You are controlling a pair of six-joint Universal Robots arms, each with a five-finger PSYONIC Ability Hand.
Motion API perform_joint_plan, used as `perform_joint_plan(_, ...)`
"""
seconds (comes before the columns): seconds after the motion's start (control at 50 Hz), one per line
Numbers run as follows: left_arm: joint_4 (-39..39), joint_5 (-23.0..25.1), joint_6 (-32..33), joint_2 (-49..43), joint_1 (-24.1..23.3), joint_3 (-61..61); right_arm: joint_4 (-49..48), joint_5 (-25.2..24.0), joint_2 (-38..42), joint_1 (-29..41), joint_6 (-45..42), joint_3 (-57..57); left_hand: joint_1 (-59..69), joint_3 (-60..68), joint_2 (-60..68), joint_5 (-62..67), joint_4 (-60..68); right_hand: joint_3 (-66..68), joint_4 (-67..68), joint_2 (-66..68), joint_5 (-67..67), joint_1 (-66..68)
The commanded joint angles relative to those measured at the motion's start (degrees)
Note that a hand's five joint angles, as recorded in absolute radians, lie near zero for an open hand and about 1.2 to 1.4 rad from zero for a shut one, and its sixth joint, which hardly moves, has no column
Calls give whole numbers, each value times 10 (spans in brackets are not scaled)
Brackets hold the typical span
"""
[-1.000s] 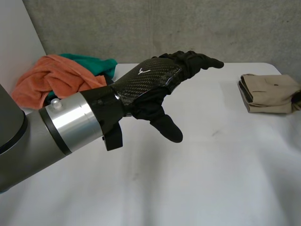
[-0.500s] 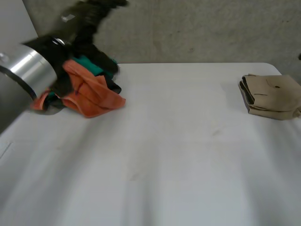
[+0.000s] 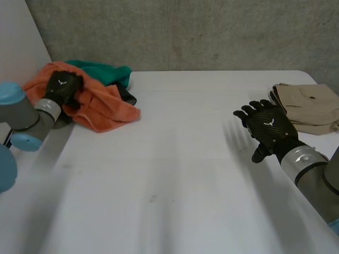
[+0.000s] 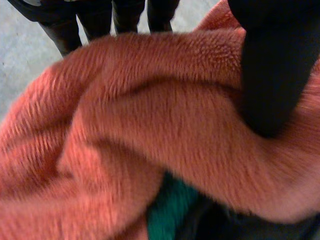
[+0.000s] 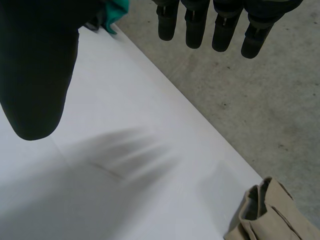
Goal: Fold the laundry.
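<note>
Left robot hand (image 3: 62,87) now lowered, clenched on orange towel (image 3: 103,108) by green cloth (image 3: 106,71); right robot hand (image 3: 269,128) released, near beige garment (image 3: 310,106).

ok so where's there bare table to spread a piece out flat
The middle of the table is bare, from the orange cloth across to the right hand, and along the near edge too. Crowded: the far left corner, where the left hand grips the orange cloth beside a green cloth, and the far right, with the folded beige garment.
</note>
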Motion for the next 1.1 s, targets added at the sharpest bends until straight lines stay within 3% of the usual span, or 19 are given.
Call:
perform_joint_plan(0.02, 54, -70, -1, 32, -9, -9, -18, 0, -12, -12, 16, 8, 340, 377, 374, 383, 373, -19, -19, -19, -28, -31)
perform_joint_plan(0.1, 89, -96, -23, 151, -29, -95, -18, 3, -17, -12, 22, 4, 340, 377, 374, 383, 373, -19, -19, -19, -28, -31)
perform_joint_plan(0.2, 127, -75, -93, 308, -69, -203, -18, 14, -25, -8, 31, 3, 340, 377, 374, 383, 373, -19, -19, -19, -28, -31)
perform_joint_plan(0.32, 121, -71, -191, 474, -134, -311, -16, 21, -35, -6, 40, 4, 340, 377, 374, 383, 373, -19, -19, -19, -28, -31)
perform_joint_plan(0.4, 100, -74, -229, 530, -185, -363, -11, 26, -46, -7, 45, 5, 340, 377, 374, 383, 373, -19, -19, -19, -28, -31)
perform_joint_plan(0.54, 9, -103, -225, 533, -294, -468, -8, 43, -71, -25, 62, 3, 340, 377, 374, 383, 373, -19, -19, -19, -28, -31)
perform_joint_plan(0.66, -3, -160, -217, 436, -400, -556, 4, 51, -70, -44, 78, -10, 338, 376, 373, 381, 372, -19, -19, -19, -28, -31)
perform_joint_plan(0.68, -4, -164, -216, 423, -409, -560, 7, 51, -68, -45, 78, -12, 177, 214, 211, 220, 210, -19, -19, -19, -28, -31)
perform_joint_plan(0.72, -21, -176, -216, 399, -423, -560, 30, 51, -64, -47, 78, -20, -337, -300, -303, -294, -304, -19, -19, -19, -28, -31)
perform_joint_plan(0.78, -40, -183, -218, 418, -423, -559, 58, 53, -64, -46, 80, -26, -360, -323, -326, -317, -327, -19, -19, -19, -28, -31)
perform_joint_plan(0.94, -50, -156, -217, 559, -308, -571, 177, 60, -88, -21, 124, -44, -360, -323, -326, -317, -327, -19, -19, -19, -28, -31)
perform_joint_plan(1.04, -48, -74, -211, 597, -207, -580, 261, 61, -116, 5, 193, -52, -360, -323, -326, -317, -327, -16, -15, -15, -25, -27)
perform_joint_plan(1.1, -50, -25, -205, 594, -170, -579, 312, 68, -127, 31, 250, -52, -360, -323, -326, -317, -327, -19, -19, -19, -28, -31)
